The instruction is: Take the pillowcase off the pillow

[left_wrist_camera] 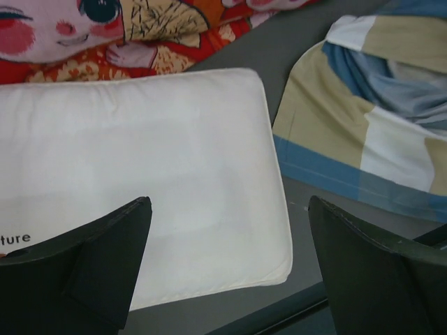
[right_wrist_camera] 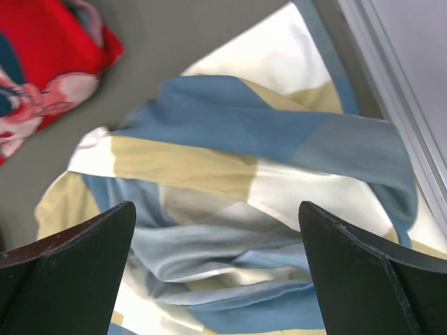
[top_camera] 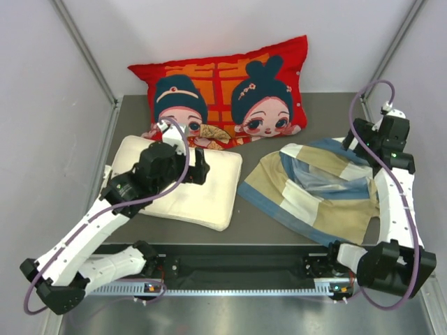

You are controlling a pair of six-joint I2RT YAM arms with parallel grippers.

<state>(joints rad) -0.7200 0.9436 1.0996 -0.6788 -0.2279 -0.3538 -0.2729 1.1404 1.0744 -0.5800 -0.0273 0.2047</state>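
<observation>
Top external view showed the pillow [top_camera: 209, 195] lying bare on the left of the table [top_camera: 265, 122], apart from the pillowcase [top_camera: 314, 199], which lay crumpled on the right, both just in front of the red cushion [top_camera: 223, 84]. Left wrist view showed the left gripper [left_wrist_camera: 229, 202] with fingers spread wide and holding nothing, above the right end of the pillow, with a strip of table between pillow and pillowcase. Right wrist view showed the right gripper [right_wrist_camera: 216, 206] also spread and holding nothing, over the blue, tan and cream folds of the pillowcase.
</observation>
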